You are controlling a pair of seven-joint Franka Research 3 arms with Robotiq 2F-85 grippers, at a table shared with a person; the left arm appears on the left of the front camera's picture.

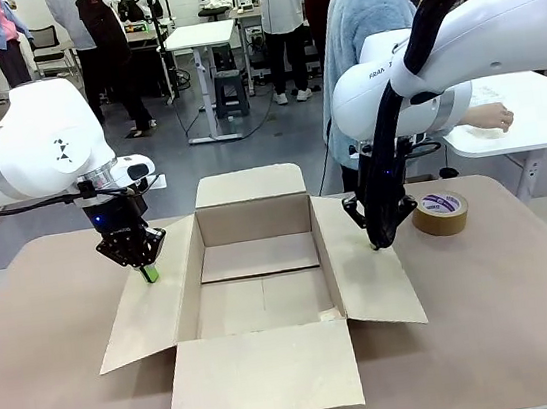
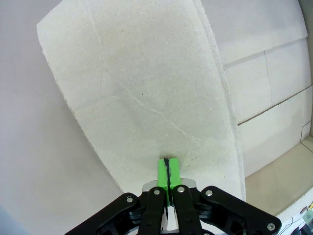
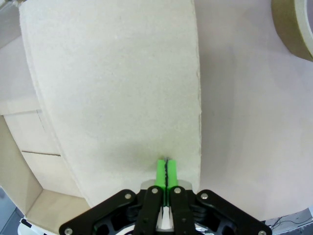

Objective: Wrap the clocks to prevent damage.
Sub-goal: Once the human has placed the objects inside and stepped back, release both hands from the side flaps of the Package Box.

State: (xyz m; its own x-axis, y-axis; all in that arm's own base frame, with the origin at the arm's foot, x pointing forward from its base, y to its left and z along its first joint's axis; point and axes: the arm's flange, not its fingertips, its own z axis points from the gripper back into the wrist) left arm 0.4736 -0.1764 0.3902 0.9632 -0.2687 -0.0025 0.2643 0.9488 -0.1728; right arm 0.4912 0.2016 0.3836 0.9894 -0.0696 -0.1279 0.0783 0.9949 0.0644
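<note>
The clocks are out of view. An open brown cardboard box (image 1: 253,219) stands mid-table with all its flaps spread and nothing inside. My left gripper (image 1: 149,273) is shut, its green tips pressing down on the box's left flap (image 1: 147,317). In the left wrist view the gripper (image 2: 167,162) has its pads together over the pale flap (image 2: 137,88). My right gripper (image 1: 377,244) is also shut, with its tips on the right flap (image 1: 369,278). The right wrist view shows that gripper (image 3: 166,165) closed on nothing above the flap (image 3: 112,88).
A brown tape roll (image 1: 440,213) lies on the table right of the box, and its edge shows in the right wrist view (image 3: 293,24). A person in a light blue top (image 1: 369,10) stands at the far side, one hand (image 1: 489,118) on a white side table.
</note>
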